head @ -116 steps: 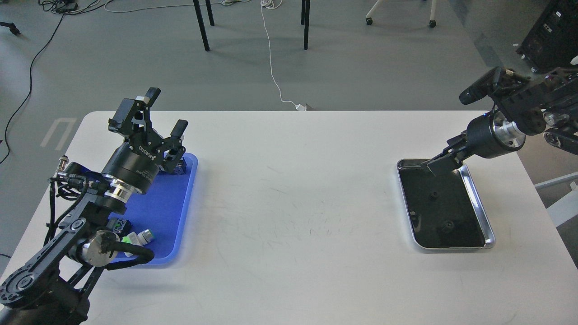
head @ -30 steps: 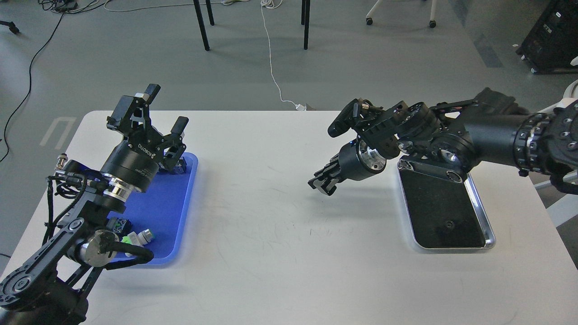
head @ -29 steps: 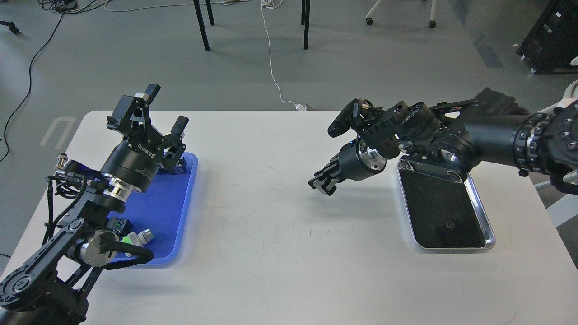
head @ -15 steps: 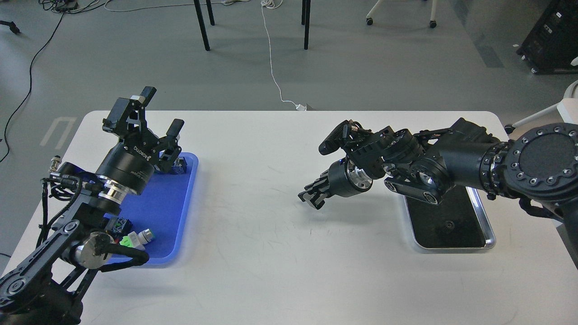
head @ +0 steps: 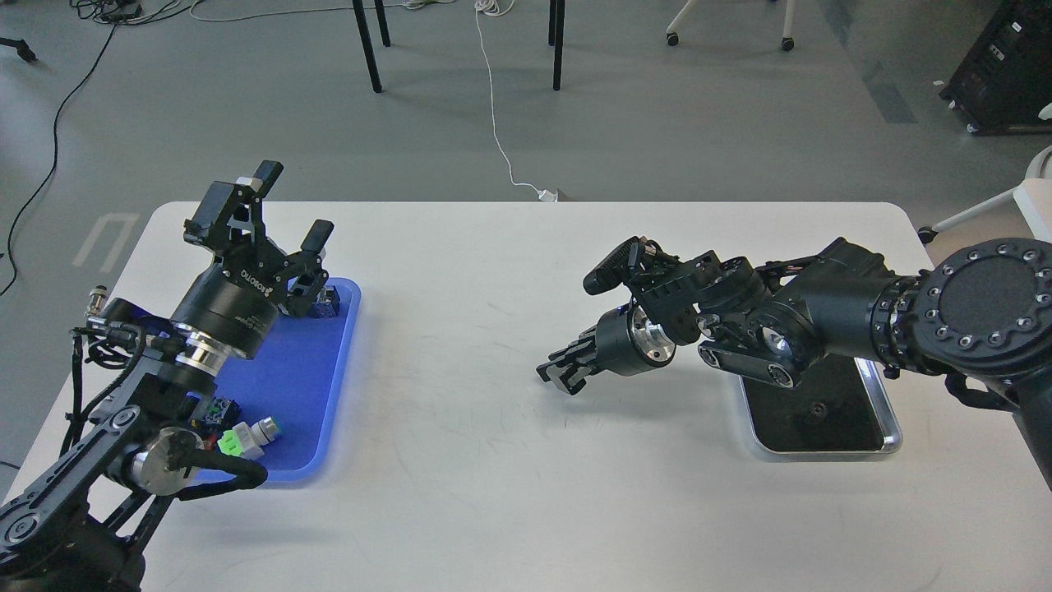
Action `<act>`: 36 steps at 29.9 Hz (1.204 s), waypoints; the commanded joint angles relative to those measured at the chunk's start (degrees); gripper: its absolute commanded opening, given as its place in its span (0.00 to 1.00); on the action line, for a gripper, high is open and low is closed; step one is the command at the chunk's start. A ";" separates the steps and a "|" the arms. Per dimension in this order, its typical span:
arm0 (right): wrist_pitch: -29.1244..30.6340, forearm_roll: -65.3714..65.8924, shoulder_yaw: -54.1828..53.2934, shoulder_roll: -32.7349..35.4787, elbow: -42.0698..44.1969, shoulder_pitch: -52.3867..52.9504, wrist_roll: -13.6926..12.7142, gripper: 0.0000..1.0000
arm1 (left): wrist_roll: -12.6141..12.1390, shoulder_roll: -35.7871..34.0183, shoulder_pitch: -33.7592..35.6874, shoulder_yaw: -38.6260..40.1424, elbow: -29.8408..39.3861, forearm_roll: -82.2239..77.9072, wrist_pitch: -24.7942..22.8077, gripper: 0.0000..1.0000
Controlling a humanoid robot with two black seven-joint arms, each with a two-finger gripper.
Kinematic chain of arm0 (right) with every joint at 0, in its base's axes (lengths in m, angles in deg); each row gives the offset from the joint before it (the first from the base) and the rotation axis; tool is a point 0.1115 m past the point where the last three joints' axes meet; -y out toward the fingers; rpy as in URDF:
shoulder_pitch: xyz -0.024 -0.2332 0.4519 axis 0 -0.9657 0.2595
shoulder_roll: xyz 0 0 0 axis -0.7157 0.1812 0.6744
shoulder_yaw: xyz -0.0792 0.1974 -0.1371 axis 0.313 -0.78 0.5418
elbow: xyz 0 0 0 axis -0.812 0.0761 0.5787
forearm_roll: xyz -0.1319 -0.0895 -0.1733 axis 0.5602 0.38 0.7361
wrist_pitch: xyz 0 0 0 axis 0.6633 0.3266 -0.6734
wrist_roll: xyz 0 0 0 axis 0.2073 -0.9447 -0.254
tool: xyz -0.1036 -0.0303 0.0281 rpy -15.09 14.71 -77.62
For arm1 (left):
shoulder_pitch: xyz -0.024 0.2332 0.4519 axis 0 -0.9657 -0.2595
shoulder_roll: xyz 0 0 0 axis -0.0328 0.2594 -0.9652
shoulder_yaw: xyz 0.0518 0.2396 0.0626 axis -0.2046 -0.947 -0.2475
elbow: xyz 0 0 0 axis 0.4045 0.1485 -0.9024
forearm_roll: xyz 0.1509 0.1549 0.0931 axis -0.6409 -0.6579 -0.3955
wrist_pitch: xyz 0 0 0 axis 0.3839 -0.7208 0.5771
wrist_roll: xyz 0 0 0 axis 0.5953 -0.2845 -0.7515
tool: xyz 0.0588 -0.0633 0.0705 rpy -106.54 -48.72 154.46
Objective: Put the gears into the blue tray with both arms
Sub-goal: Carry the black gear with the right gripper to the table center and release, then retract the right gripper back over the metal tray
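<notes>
Since prev frames, right pincer (head: 560,376) is drifting left off metal tray (head: 892,427) over mid desk (head: 493,460), fingers nearly together, gear betw. them can't tell, w/ blue tray (head: 337,395) lying far left beside wide-open, empty left pincer (head: 271,210); one gear (head: 815,411) is sitting in metal tray.

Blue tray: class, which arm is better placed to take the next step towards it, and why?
Left, probably: its open pincer hovers over the blue tray, while the right pincer is mid-table, apart from it. Whether the right holds a gear is unclear.

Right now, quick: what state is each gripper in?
Left gripper: open, empty, raised over the shallow bright blue plastic tray.
Right gripper: fingers close together above the white table; any held gear cannot be told.
</notes>
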 commanded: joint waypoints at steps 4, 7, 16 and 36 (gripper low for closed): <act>-0.07 -0.79 0.22 0.00 0.00 0.03 0.00 0.35 | -0.01 -0.04 -0.27 0.03 0.22 -0.03 0.01 0.98; -0.16 -1.58 0.22 0.00 0.00 0.03 0.00 0.45 | -0.01 -0.04 -0.36 0.03 0.22 -0.03 0.01 0.98; -0.33 -5.00 -1.44 0.00 0.00 0.73 0.00 0.87 | -0.01 -1.01 -0.36 0.03 0.75 0.05 0.01 0.98; 0.63 -18.09 -61.09 24.96 -5.45 -28.42 0.00 0.99 | 1.04 -1.98 1.74 -2.95 1.10 -17.67 -6.22 0.98</act>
